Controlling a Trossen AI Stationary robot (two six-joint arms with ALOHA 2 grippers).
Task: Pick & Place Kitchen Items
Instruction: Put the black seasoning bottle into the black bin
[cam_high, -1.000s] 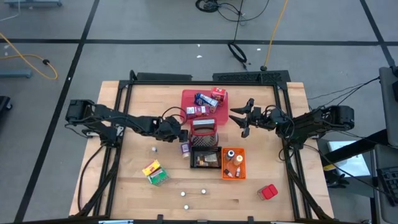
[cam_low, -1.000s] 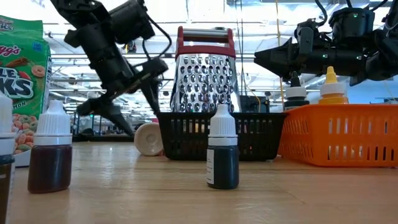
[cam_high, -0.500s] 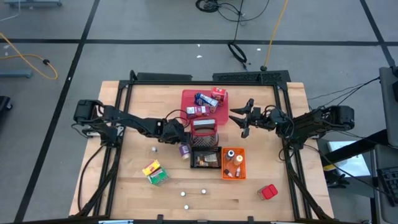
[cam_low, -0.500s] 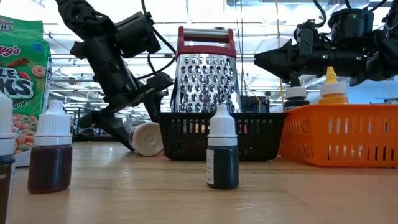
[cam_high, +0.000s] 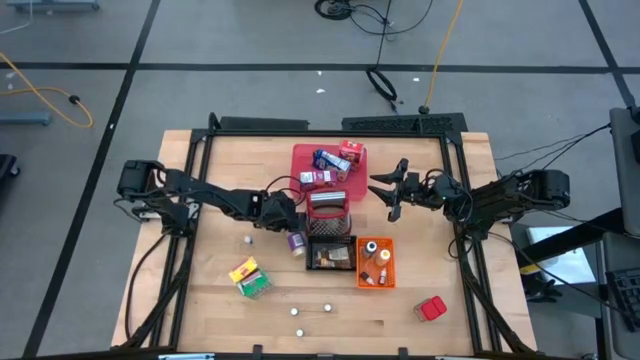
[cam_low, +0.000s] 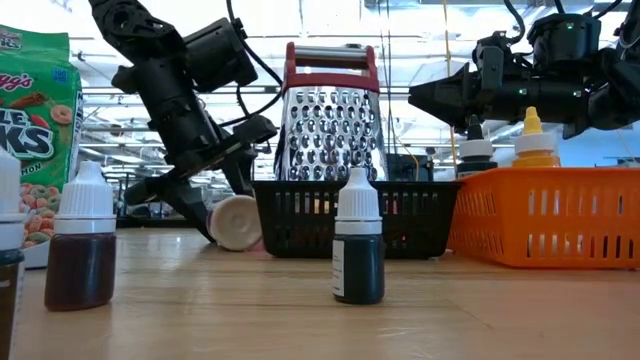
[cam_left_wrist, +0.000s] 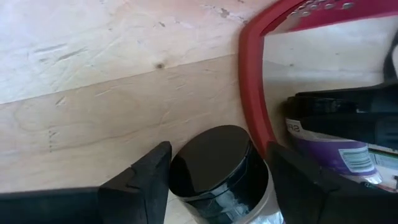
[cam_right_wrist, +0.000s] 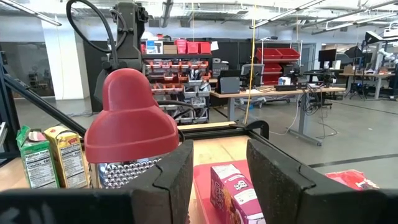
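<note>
A small pale jar with a black lid (cam_left_wrist: 211, 168) sits tilted on the wood beside the grater's red handle; in the low view the jar (cam_low: 238, 222) shows left of the black basket. My left gripper (cam_high: 288, 212) (cam_low: 225, 212) (cam_left_wrist: 217, 186) is open and low, one finger on each side of the jar's lid end. My right gripper (cam_high: 385, 190) (cam_low: 430, 97) (cam_right_wrist: 217, 180) hangs open above the table, right of the tray. Boxes (cam_high: 335, 160) lie on the tray, and pouches fill the basket (cam_high: 330, 256). My left gripper comes at the jar slanting down from the table's left, with its fingers (cam_left_wrist: 146, 177) close against both sides of the black lid (cam_left_wrist: 186, 165). I cannot tell whether they touch it. The jar rests on the table.
A metal grater with a red handle (cam_low: 330, 110) stands behind the basket. An orange bin (cam_high: 375, 262) holds bottles. A yellow-green box (cam_high: 248, 277), a red box (cam_high: 431, 308) and white pieces (cam_high: 326, 308) lie nearer. Dropper bottles (cam_low: 358, 240) stand in front.
My left gripper has come down toward the table and a little toward the right edge, ending with its fingers astride the jar beside the basket. It has held nearly still in the last half second.
</note>
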